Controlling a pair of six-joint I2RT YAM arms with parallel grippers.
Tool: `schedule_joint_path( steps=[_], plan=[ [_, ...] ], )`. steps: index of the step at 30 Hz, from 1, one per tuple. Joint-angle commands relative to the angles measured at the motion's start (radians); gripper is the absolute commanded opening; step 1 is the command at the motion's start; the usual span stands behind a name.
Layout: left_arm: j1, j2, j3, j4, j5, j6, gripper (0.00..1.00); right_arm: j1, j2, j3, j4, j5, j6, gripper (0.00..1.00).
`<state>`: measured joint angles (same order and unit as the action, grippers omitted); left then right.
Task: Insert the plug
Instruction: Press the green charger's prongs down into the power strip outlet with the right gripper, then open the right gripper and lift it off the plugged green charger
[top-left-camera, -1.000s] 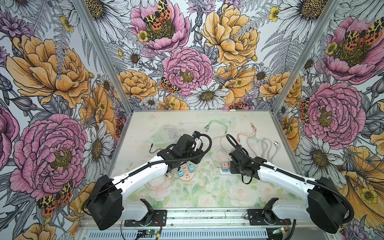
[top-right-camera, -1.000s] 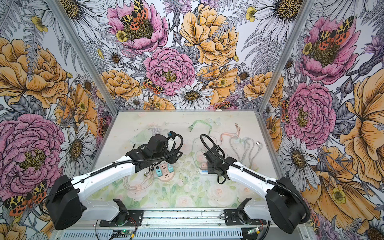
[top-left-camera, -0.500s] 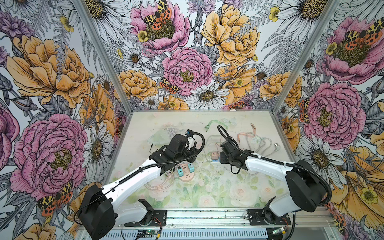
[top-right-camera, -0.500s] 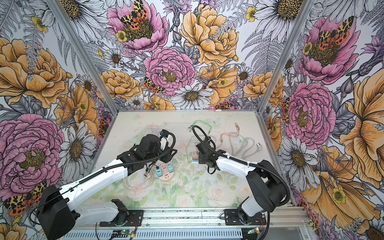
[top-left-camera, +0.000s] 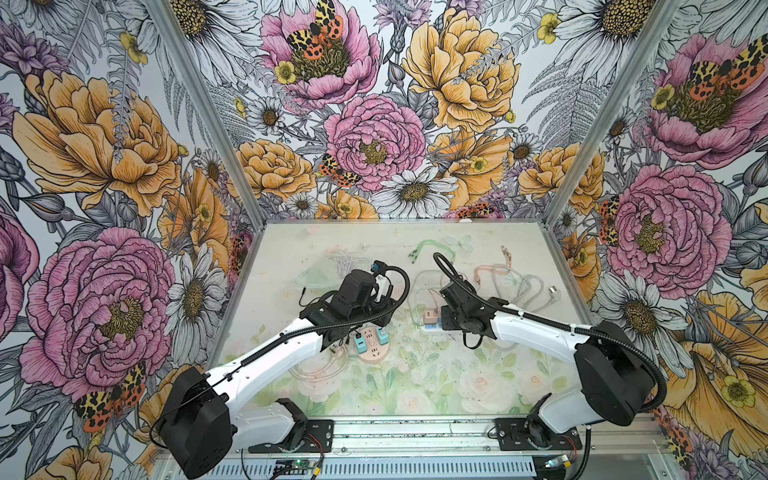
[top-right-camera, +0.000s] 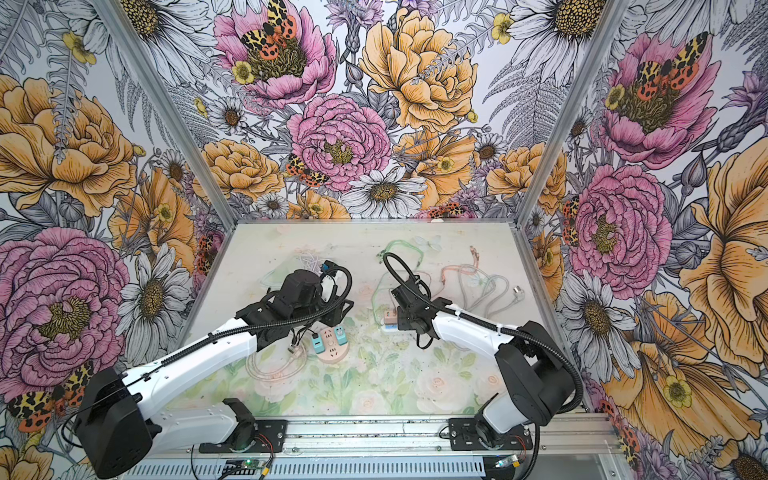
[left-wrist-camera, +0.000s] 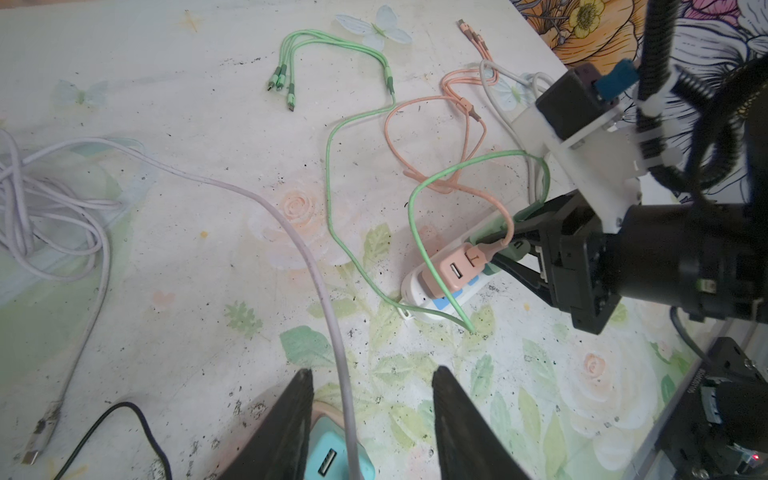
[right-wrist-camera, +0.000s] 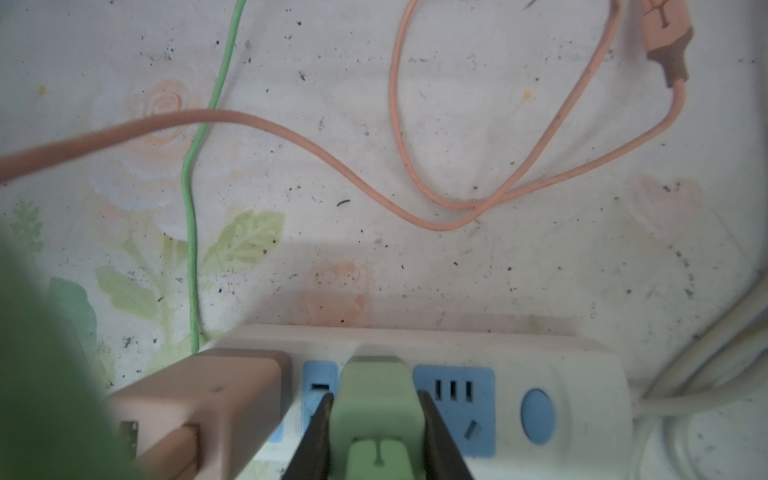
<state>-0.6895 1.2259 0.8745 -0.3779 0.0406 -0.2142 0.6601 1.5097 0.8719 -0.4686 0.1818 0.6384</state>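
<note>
Right claw (right-wrist-camera: 375, 397) is clamped on the green plug (right-wrist-camera: 374, 374), jaws pinching its two sides. The plug sits down on the white power strip (right-wrist-camera: 582, 374), between two blue socket faces and just beside the pink adapter (right-wrist-camera: 216, 395), which is plugged in. The strip lies mid-bench (top-left-camera: 457, 395), slightly toward the right edge. Cannot tell if the prongs are fully home; the plug base looks at or near the strip face. Judgement: insertion is in its last stage. Pickup and alignment are done; what is left is the final press-down, a seating check and release. Left claw (left-wrist-camera: 372, 371) is open and holds nothing. It hovers over a teal adapter (left-wrist-camera: 328, 457) on the round socket hub (top-left-camera: 374, 349), nearer the front edge. A lilac cable (left-wrist-camera: 291, 224) runs between its jaws.
</note>
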Motion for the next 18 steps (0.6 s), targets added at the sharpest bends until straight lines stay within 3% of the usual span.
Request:
schedule_joint_path(
  steps=[1, 6, 18],
  plan=[
    [0.006, 0.003, 0.004, 0.019, -0.002, -0.012, 0.49, 0.011, 0.012, 0.0, -0.15, -0.083, -0.002, 0.16],
    [0.007, -0.015, 0.012, 0.018, -0.01, -0.01, 0.49, 0.01, -0.012, 0.022, -0.156, -0.074, -0.01, 0.3],
    [0.007, -0.046, 0.029, -0.005, -0.025, -0.005, 0.49, 0.011, -0.077, 0.067, -0.188, -0.022, -0.035, 0.41]
  ],
)
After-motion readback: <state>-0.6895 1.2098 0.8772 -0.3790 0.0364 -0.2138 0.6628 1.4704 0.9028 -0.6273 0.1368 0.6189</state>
